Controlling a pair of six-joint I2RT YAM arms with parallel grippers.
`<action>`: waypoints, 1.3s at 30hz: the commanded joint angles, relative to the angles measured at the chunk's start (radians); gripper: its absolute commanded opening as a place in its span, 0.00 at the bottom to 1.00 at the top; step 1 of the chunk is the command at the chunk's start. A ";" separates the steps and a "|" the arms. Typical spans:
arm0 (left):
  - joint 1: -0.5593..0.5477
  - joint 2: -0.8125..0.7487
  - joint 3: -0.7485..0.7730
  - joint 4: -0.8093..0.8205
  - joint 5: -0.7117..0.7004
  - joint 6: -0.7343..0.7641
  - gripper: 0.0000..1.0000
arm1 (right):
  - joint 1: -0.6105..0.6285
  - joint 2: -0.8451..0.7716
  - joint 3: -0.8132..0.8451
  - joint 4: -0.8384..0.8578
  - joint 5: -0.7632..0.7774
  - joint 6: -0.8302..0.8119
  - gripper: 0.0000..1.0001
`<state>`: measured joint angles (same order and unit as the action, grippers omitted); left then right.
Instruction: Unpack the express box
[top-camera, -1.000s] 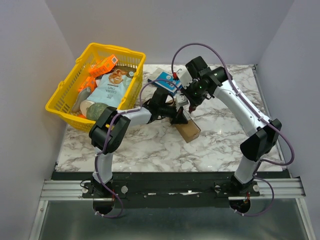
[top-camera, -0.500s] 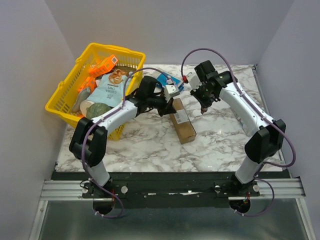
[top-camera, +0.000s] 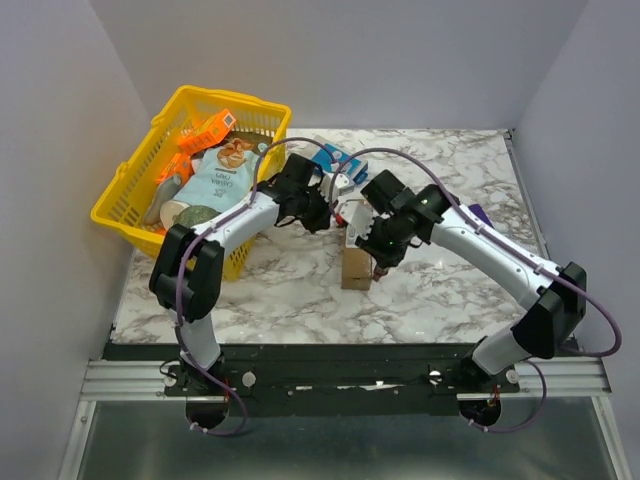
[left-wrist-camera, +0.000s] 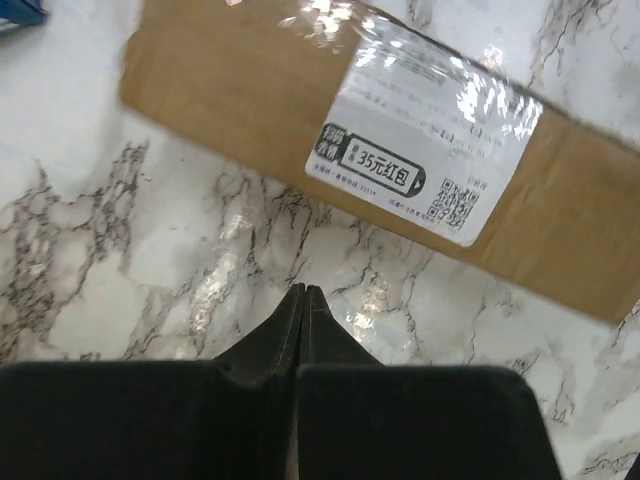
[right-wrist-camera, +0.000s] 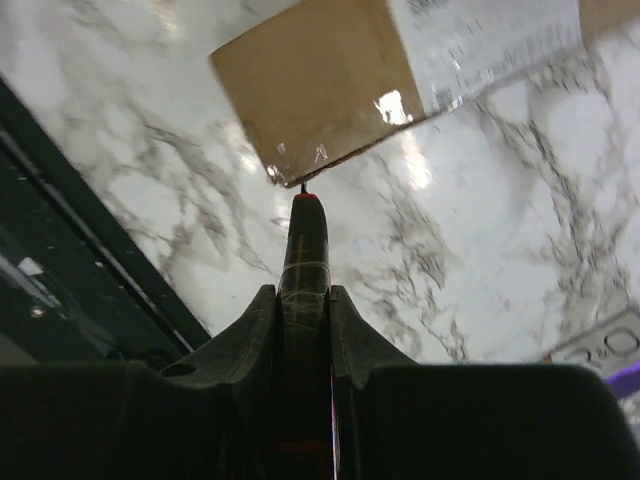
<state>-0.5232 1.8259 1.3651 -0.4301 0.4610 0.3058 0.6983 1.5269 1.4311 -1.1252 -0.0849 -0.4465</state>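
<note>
Lying mid-table, the long brown cardboard express box (top-camera: 352, 275) shows a glossy taped white label (left-wrist-camera: 425, 150). The right fingers (right-wrist-camera: 345, 320) clamp a slim dark red-tipped tool (right-wrist-camera: 303, 245) at its near end edge; its tip should probably slit the tape shallowly. The left fingers (left-wrist-camera: 270, 350), pressed together and empty, hover beside the box above the veined marble table (left-wrist-camera: 120, 230).

The express box (left-wrist-camera: 230, 110) is carrying a white shipping label (left-wrist-camera: 420, 140) reading "35元红包" beside a QR code (left-wrist-camera: 455, 200). The label's smaller print is blurring past reading.
</note>
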 joint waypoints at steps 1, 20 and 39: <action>0.051 -0.187 -0.055 -0.010 -0.030 -0.022 0.09 | 0.116 0.018 0.104 0.022 -0.137 -0.024 0.00; 0.008 -0.105 0.090 -0.154 0.231 0.173 0.16 | -0.094 -0.377 -0.046 0.271 -0.287 -0.116 0.01; 0.042 0.154 0.223 -0.346 0.403 0.400 0.17 | -0.102 -0.025 0.183 0.085 -0.584 -0.484 0.01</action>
<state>-0.4694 1.9499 1.6051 -0.8135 0.8421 0.7033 0.5892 1.4372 1.5826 -0.9581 -0.5865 -0.7818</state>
